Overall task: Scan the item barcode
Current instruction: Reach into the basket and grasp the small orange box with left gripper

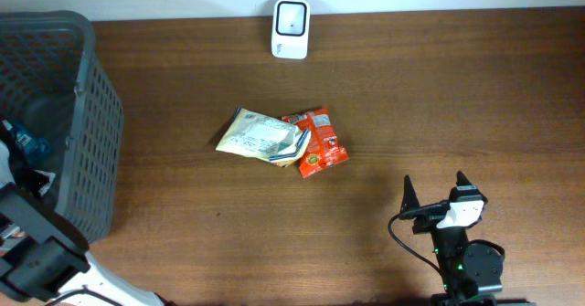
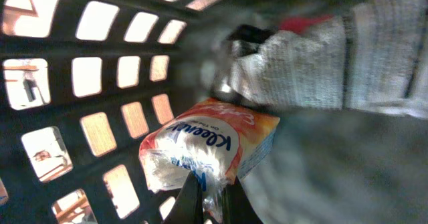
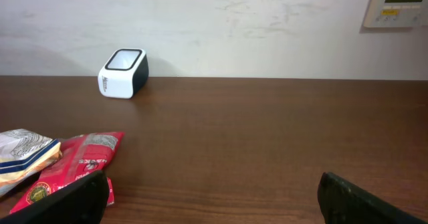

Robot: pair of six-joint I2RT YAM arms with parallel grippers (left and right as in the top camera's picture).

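In the left wrist view my left gripper [image 2: 212, 187] is down inside the grey mesh basket [image 2: 100, 83]. It is shut on the clear plastic end of a white and orange Kleenex tissue pack [image 2: 214, 140], pinching the wrap between both fingers. The white barcode scanner [image 1: 291, 29] stands at the table's far edge, and the right wrist view shows the scanner [image 3: 124, 73] against the wall. My right gripper [image 1: 435, 184] sits open near the front right of the table, with nothing between its fingers [image 3: 80, 197].
The basket [image 1: 87, 114] fills the table's left end. A cream snack bag [image 1: 259, 136] and a red snack bag [image 1: 318, 142] lie overlapping mid-table. A white printed packet [image 2: 314, 63] lies in the basket behind the tissue pack.
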